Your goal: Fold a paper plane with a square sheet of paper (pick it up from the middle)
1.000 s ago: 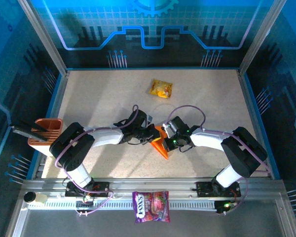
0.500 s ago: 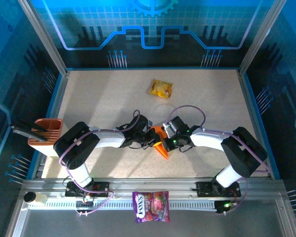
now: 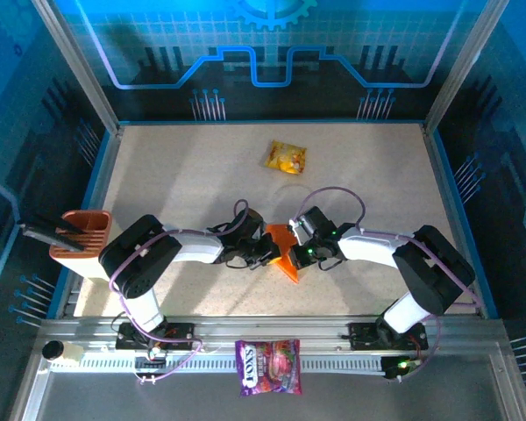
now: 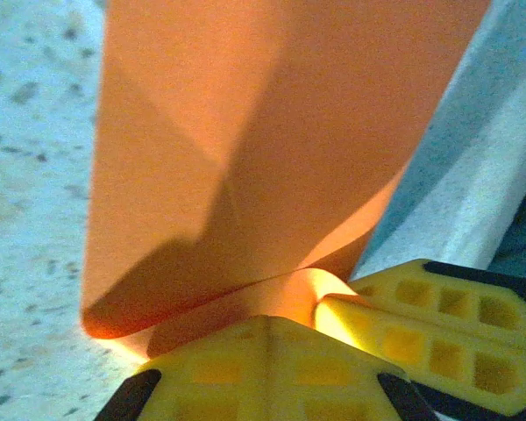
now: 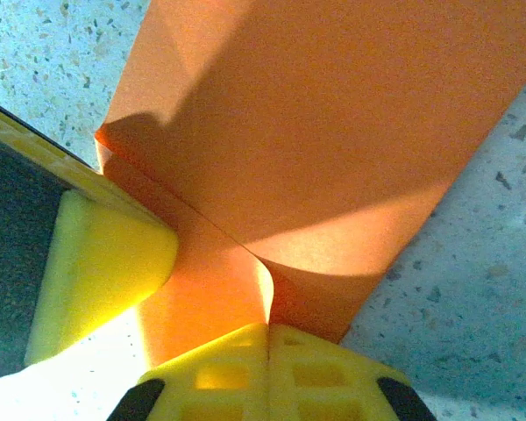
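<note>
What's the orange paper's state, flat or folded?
Folded. The orange paper shows creases and overlapping layers in both wrist views.

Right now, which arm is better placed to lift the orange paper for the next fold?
Right, probably: the right claw is clamped on a curled edge of the orange paper, ready to lift. The left claw touches it too, but its grip is unclear.
</note>
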`<act>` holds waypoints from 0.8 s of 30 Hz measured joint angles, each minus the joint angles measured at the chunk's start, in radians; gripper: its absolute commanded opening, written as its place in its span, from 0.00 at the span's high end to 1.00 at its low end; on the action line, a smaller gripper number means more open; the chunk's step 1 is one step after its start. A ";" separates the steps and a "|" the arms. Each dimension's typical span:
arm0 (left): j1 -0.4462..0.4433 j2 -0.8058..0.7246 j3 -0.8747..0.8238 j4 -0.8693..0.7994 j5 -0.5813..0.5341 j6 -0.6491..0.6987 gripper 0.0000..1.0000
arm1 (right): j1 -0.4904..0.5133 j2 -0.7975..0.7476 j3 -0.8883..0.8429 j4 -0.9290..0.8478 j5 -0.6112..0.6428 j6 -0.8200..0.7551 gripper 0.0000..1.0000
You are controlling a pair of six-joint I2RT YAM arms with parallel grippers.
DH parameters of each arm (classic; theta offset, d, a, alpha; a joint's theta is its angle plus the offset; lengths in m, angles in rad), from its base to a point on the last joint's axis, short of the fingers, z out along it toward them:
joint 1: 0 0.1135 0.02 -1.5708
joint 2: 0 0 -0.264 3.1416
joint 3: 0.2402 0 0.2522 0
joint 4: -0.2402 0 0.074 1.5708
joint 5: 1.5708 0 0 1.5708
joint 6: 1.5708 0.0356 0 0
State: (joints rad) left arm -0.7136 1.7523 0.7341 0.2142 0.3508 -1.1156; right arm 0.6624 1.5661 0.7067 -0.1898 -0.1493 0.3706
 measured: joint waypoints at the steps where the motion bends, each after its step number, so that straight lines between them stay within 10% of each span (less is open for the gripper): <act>1: 0.000 0.000 0.000 -0.007 -0.002 0.008 0.91 | 0.000 0.001 0.000 0.002 0.000 0.000 1.00; 24: -0.028 0.006 -0.006 0.010 -0.010 0.053 0.95 | 0.000 0.005 0.000 0.010 -0.001 0.000 1.00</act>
State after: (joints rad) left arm -0.7418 1.7588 0.7280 0.2237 0.3405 -1.0630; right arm 0.6624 1.5711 0.7071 -0.1795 -0.1505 0.3706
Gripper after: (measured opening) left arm 0.062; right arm 0.057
